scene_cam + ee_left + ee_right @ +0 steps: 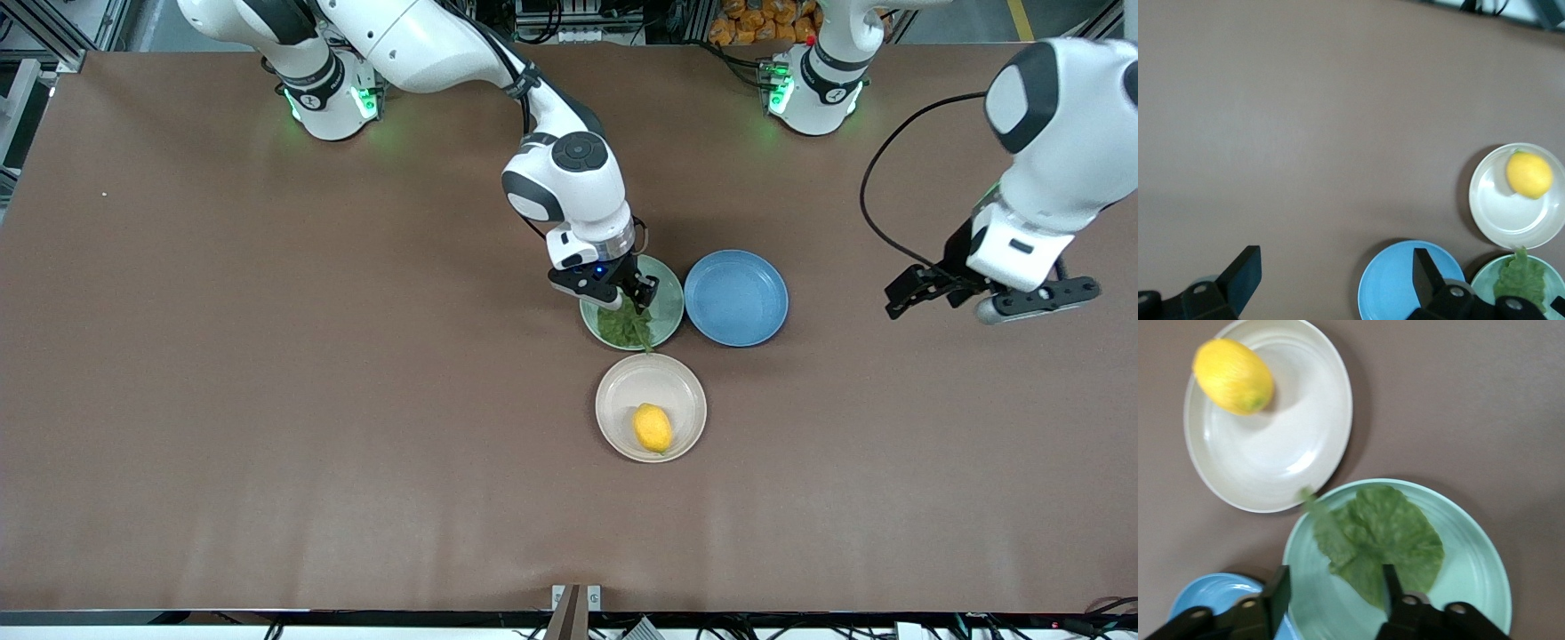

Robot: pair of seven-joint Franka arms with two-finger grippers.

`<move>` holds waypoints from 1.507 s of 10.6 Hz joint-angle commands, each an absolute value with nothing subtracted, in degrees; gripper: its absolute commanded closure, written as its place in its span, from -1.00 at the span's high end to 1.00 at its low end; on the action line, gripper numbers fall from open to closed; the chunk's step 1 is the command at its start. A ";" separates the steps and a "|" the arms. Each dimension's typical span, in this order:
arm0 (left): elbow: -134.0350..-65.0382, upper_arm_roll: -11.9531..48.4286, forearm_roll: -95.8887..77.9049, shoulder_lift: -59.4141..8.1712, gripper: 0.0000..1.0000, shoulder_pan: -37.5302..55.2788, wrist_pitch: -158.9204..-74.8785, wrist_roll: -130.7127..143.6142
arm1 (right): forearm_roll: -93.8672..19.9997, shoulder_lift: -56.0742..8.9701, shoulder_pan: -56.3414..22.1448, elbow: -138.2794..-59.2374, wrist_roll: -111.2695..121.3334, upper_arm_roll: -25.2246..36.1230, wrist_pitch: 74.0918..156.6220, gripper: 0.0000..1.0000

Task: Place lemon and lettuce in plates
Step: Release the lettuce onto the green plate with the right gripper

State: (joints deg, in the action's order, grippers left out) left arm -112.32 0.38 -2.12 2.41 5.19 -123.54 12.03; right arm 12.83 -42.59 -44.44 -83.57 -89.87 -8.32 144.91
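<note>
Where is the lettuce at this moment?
The lettuce lies in the green plate, under the open right gripper, beside the blue plate.

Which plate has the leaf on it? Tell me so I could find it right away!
Three plates sit together mid-table. The mint green plate lies right under the right gripper, beside the blue plate and farther from the front camera than the cream plate. Only it holds the lettuce.

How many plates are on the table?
3: mint green plate holding the lettuce, blue plate beside it, cream plate with the lemon nearer the front camera.
</note>
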 commanded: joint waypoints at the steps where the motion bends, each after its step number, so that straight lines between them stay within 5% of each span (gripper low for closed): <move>1: -107.17 0.26 -3.08 3.34 1.00 5.01 -118.60 6.25 | 13.89 -37.30 -43.34 -80.96 -88.00 -8.88 134.28 1.00; 8: -91.33 2.19 0.60 2.64 1.00 5.71 -92.48 6.07 | 5.80 -19.52 -29.46 -75.96 -46.28 -8.79 97.16 1.00; 12: -89.03 4.57 2.81 2.81 1.00 5.36 -86.49 3.69 | 5.89 -14.87 -20.15 -69.27 -29.13 -8.96 84.23 1.00; 16: -88.24 4.40 2.29 2.64 1.00 5.01 -86.40 4.13 | -2.53 -5.47 -5.75 -71.00 -11.91 -8.70 82.71 1.00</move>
State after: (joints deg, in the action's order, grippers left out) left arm -90.07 4.15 1.27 3.41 5.52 -87.79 5.21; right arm 1.64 -9.24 -11.83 -68.17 -17.69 -8.07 82.78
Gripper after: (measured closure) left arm 0.000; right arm 0.000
